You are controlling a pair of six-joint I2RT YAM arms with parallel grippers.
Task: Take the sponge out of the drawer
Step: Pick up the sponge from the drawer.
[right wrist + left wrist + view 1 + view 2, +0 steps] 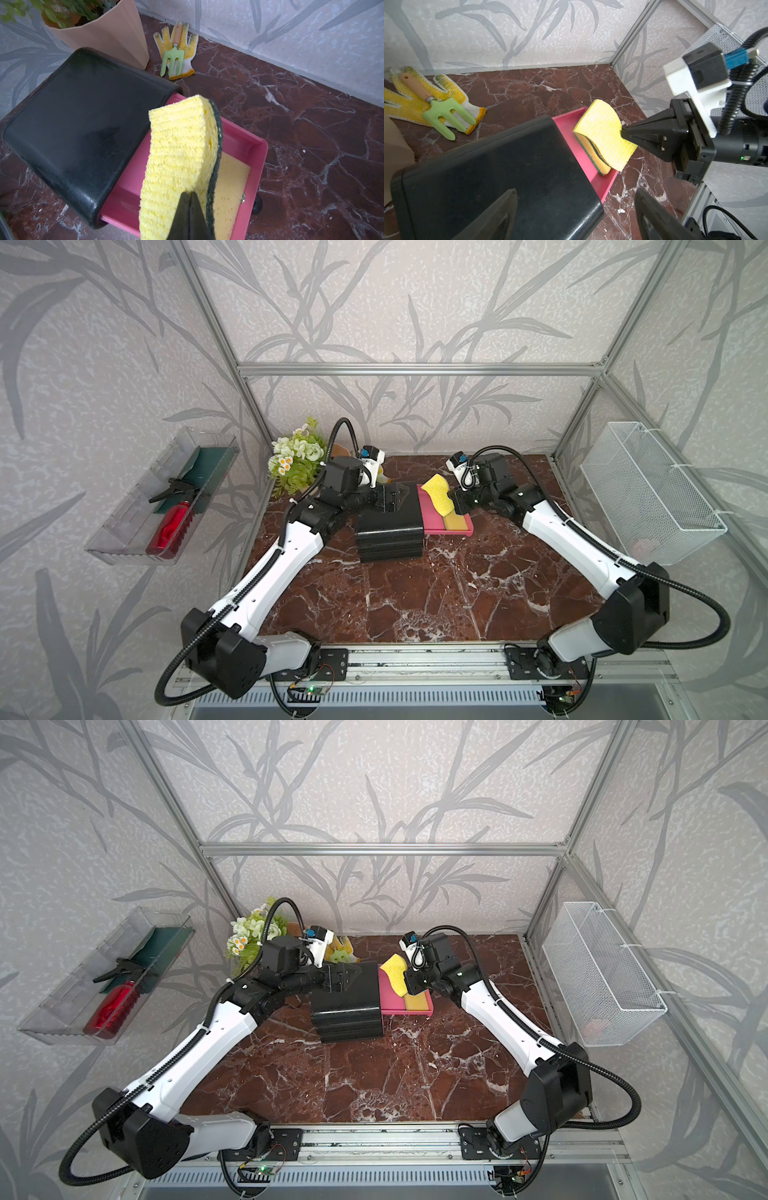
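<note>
1. Yellow foam of the sponge (178,155) is clamped at one edge between the closed fingers of the right gripper (189,194); the same grip is seen in the left wrist view.
2. The sponge is held raised and tilted above the pink drawer (245,141), with its yellow face upward and its dark green scouring layer underneath.
3. The drawer is seen pulled out of the black cabinet (390,526) on the right arm's side in both top views.
4. A second sponge (230,180) is seen lying flat on the drawer floor, below the lifted one.
5. The left gripper (576,190) is spread wide and nothing is held in it. It is placed over the cabinet top, but contact cannot be told.
6. A dotted glove (409,104) with a green hand fork (444,112) laid on it is seen by the back wall, near a flower pot (108,35), on the marble tabletop (415,593).
</note>
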